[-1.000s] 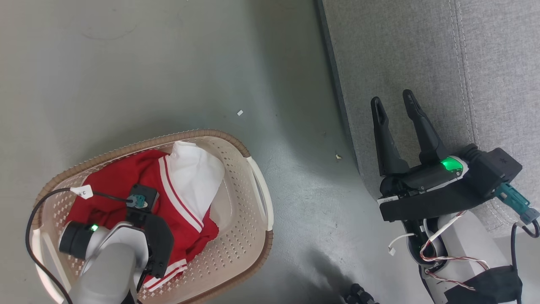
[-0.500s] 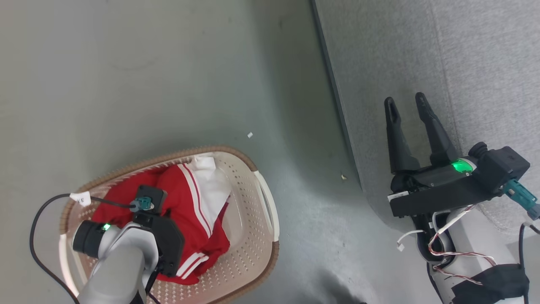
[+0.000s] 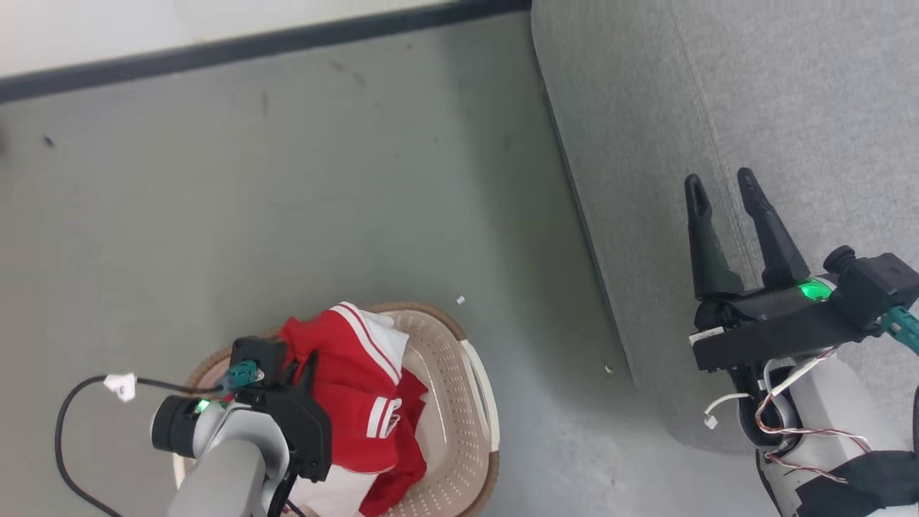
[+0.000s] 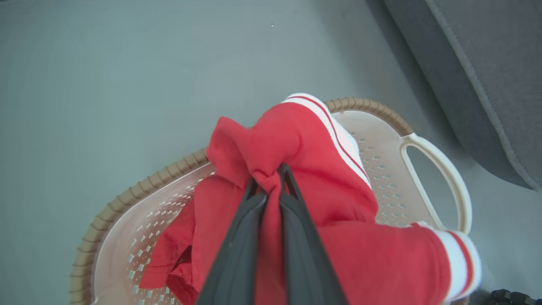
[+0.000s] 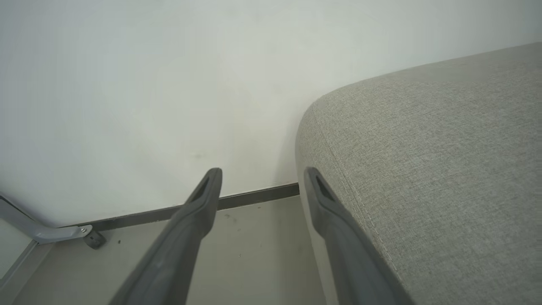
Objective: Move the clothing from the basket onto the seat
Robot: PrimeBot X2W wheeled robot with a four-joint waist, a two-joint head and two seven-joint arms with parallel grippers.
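Red clothing [image 3: 359, 402] [image 4: 313, 178] with white stripes hangs bunched above the cream basket [image 3: 459, 416] [image 4: 423, 169] at the lower left of the head view. My left gripper [image 4: 271, 173] is shut on a fold of that clothing, its fingers pinching the red cloth; part of the garment still trails into the basket. In the head view the left fingertips show dark against the red cloth. My right gripper [image 3: 721, 183] [image 5: 260, 180] stands open and empty over the near edge of the grey seat [image 3: 718, 108] [image 5: 444, 169].
Grey floor [image 3: 323, 201] lies between basket and seat. A white wall with a dark skirting strip [image 3: 251, 47] [image 5: 254, 197] runs along the back. A grey metal leg with a caster [image 5: 91, 237] stands by the wall. A black cable [image 3: 72, 416] loops off my left wrist.
The head camera has tilted up, so the wall now shows. My left gripper has lifted the red clothing up out of the basket. The right gripper stays open over the seat edge.
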